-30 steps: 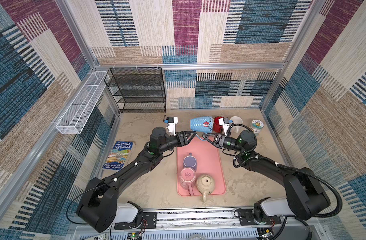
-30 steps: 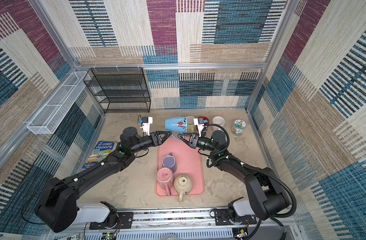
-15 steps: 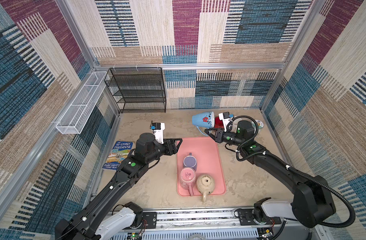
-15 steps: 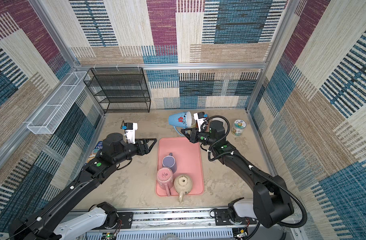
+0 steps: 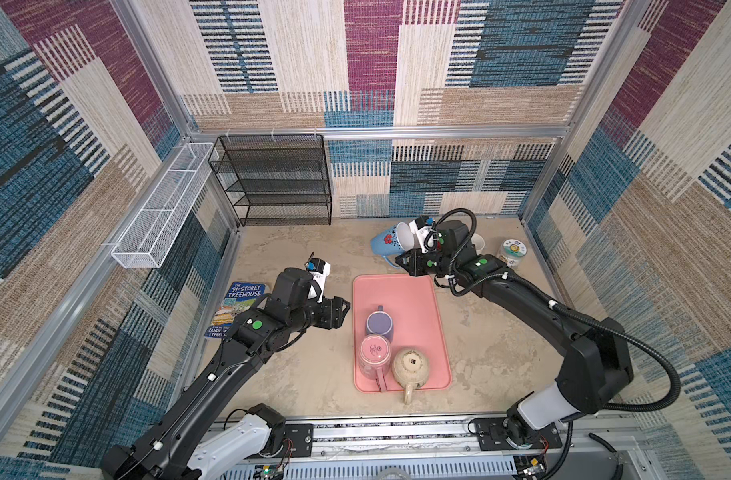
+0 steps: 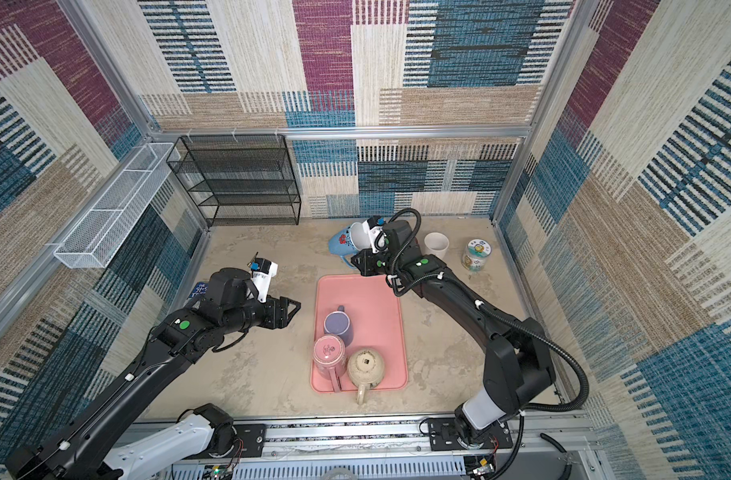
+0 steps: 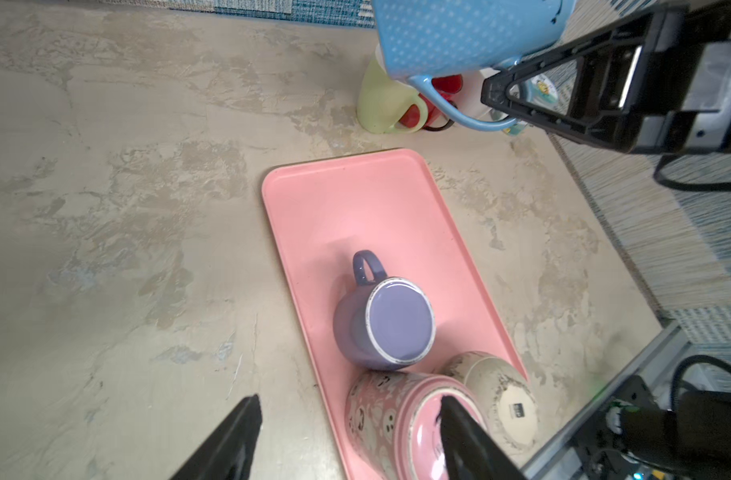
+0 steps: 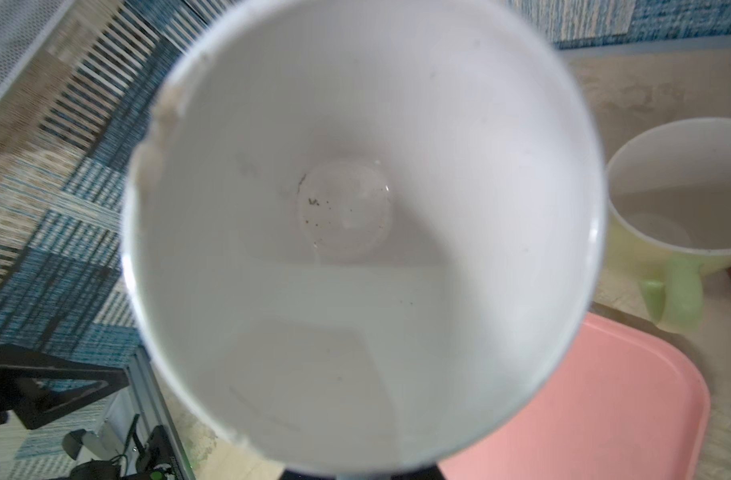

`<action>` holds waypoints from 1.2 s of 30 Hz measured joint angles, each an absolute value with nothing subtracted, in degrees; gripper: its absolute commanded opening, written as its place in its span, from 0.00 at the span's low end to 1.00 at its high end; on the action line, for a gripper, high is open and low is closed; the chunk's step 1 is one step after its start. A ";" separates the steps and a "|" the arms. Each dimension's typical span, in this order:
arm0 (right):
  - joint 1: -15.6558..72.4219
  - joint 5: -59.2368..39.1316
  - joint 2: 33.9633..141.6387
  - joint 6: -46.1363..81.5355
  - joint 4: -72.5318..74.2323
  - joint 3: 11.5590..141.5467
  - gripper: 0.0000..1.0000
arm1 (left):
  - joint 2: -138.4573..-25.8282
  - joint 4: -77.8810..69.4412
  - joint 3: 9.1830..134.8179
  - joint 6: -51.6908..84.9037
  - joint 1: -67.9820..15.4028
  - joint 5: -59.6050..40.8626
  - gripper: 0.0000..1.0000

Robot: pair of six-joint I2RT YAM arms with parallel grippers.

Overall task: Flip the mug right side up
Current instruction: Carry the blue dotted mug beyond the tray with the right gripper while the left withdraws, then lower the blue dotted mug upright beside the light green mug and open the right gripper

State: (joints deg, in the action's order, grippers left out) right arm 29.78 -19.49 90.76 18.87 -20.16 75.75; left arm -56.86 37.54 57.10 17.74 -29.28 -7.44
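Right hand [image 5: 404, 262]: jaws closed down on the handle [image 7: 459, 116] of the blue mug [image 5: 386, 243]. The mug hangs in the air just past the far end of the pink tray [image 5: 397, 291], clear of the counter [image 5: 297, 257]. We note that it lies roughly on its side, with its white mouth facing the right wrist camera.

Left hand [image 5: 341, 309]: jaws well apart, empty, just off the tray's left edge.

We judge the flip half done: the mug is lifted and tipped but not yet upright. The next move calls for more wrist roll until the mouth faces up. Then comes a descent onto bare counter beyond the tray's far end, keeping off the green mug [image 7: 380, 104] standing there. Only then should the hand release.
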 measured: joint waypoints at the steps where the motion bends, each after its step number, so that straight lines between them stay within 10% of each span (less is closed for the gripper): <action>1: 30.39 -18.22 91.90 18.15 -21.87 77.12 0.00 | -56.75 37.56 56.99 17.43 -29.36 -7.25 0.72; 36: 32.67 9.23 128.03 6.96 -48.58 112.92 0.00 | -59.13 40.05 55.33 12.03 -26.92 -7.22 0.72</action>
State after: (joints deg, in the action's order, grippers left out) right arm 32.67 9.23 128.03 6.96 -48.58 112.92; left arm -59.13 40.05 55.33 12.03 -26.92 -7.22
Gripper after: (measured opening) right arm 0.179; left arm 0.724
